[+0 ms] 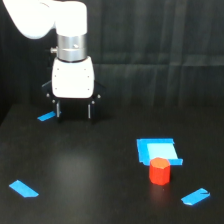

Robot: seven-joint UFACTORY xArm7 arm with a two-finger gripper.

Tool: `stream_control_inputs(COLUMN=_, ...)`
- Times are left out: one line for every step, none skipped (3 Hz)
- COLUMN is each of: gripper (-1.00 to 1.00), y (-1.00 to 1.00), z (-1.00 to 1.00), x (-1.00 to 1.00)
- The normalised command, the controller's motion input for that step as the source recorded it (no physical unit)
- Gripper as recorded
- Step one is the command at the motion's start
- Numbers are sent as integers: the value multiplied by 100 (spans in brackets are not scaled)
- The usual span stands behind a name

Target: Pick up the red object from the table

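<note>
One black table (100, 170) fills the lower part of the exterior view, in front of a dark curtain (150, 30). Above its far side, toward the view's left, hangs the white arm (50, 20), ending in a boxy white gripper (74, 111) whose two dark fingers (58, 110) point down and stand apart, with nothing between them. A blue square patch (157, 150) lies toward the view's right. The red block (160, 171) stands upright on the table, touching the patch's near edge, well apart from the gripper. Three small blue tape strips lie scattered: one (46, 117) just beside the gripper, one (23, 188) at near left, one (195, 196) at near right.
</note>
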Motion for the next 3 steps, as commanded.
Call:
stream_control_inputs(gripper=95, y=-69, z=-7, x=100)
stream_control_inputs(gripper=100, y=-68, z=-22, x=100)
stream_control_inputs(gripper=98, y=-60, z=-14, x=81)
